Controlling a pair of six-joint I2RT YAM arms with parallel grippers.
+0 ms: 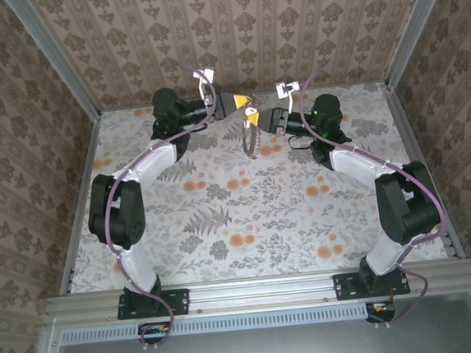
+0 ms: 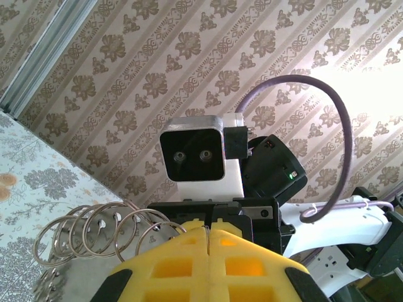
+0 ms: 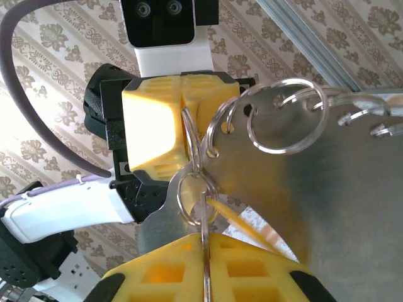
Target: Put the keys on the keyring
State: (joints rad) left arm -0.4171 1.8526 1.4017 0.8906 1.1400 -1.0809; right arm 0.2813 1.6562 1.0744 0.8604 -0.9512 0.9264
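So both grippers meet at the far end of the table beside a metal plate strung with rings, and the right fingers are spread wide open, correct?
No. The right fingers are shut, not spread: the right wrist view shows them pressed together on a thin metal edge below a small ring. The rest stands.

keyring (image 3: 180,200): thin silver hoop | upright | held aloft, off the table

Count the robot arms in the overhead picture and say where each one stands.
2. The left arm is bolted at the near left, the right arm at the near right; both reach toward the far middle.
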